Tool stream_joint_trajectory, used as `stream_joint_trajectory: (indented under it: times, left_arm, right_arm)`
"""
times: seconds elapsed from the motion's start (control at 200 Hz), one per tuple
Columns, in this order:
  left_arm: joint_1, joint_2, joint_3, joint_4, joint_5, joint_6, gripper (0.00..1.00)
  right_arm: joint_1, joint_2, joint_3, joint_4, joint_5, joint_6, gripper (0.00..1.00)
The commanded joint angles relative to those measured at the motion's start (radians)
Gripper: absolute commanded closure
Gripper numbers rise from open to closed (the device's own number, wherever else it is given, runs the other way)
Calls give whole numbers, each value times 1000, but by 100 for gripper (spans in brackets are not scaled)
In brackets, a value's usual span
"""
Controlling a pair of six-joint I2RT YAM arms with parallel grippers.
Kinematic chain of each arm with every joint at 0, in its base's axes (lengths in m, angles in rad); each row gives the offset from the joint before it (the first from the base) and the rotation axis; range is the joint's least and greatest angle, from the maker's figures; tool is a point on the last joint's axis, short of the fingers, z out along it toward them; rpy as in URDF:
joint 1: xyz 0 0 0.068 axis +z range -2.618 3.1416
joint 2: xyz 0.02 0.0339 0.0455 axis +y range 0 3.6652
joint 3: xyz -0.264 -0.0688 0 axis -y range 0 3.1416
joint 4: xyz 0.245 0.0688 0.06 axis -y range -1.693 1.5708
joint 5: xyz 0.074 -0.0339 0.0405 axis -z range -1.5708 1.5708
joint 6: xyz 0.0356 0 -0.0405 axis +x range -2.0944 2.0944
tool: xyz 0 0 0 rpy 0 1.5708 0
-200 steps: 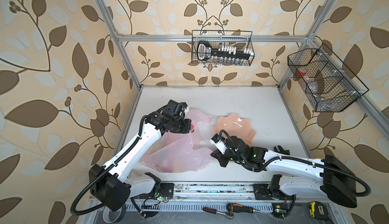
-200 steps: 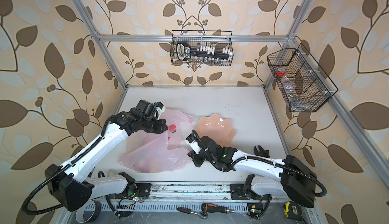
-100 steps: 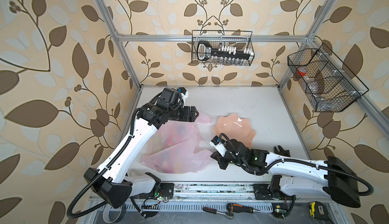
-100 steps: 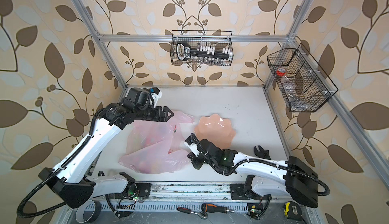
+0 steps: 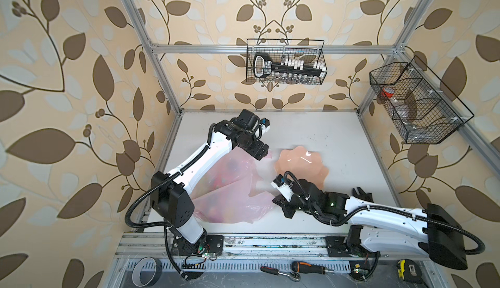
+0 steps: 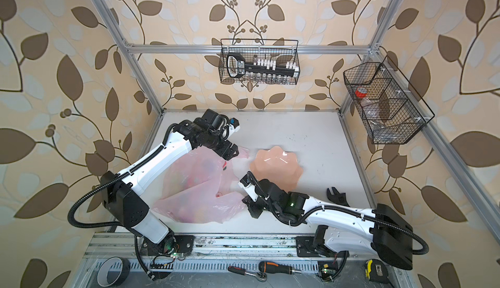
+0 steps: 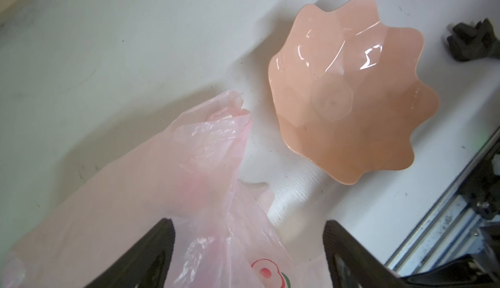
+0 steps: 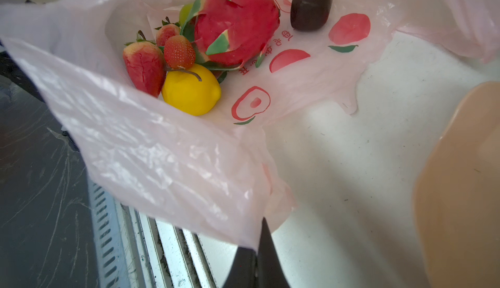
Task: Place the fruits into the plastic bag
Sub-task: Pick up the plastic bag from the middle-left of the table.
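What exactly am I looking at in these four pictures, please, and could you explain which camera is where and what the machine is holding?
These are two white robot arms mounted at the front of a white table, each ending in a two-fingered gripper. The two wide pictures come from a pair of cameras overhead, looking down on nearly the same scene. The two close-ups come from a small camera on each arm's wrist. On the table lie a pale-pink plastic bag and an empty peach-coloured plate. The right gripper is shut on the bag's edge and holds its mouth open. Its wrist view shows the fruits inside: a dragon fruit, a lemon, strawberries and a dark brown one. The left gripper is open above the bag and holds nothing.
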Motion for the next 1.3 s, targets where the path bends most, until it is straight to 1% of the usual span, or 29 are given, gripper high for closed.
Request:
stream_joint_trajectory:
  times: [0.0,0.13,0.24,0.315,0.42,0.595,0.765,0.975,1.04,1.08,1.23,1.295]
  left_arm:
    - [-15,-20,-34,121,-1,187,12]
    - [-26,18,-54,189,12,276,12]
    - [-28,88,-13,181,10,330,12]
    - [-29,146,28,153,-13,362,13]
    - [-29,206,73,130,-39,386,13]
    - [-35,268,87,156,-110,418,12]
    - [-43,313,79,167,-156,443,13]
    - [-44,341,60,176,-185,462,15]
    - [-44,346,50,185,-190,461,18]
    - [-45,346,44,188,-185,460,21]
    - [-45,343,25,199,-198,457,43]
    - [-44,336,16,206,-200,463,51]
  right_arm:
    - [6,-22,21,-30,13,-4,100]
    - [6,-30,25,-54,0,-6,100]
    - [7,-41,27,-69,0,-10,100]
    - [7,-49,27,-78,-2,-13,100]
    - [6,-56,27,-89,-4,-14,100]
    - [5,-60,25,-93,-12,-15,100]
    - [2,-59,26,-101,-24,-22,100]
    - [-17,-61,21,-107,-43,-23,100]
    - [-24,-61,21,-107,-48,-24,100]
    - [-28,-61,20,-108,-50,-26,100]
    - [-43,-61,21,-111,-55,-32,100]
    - [-51,-60,22,-109,-60,-34,100]
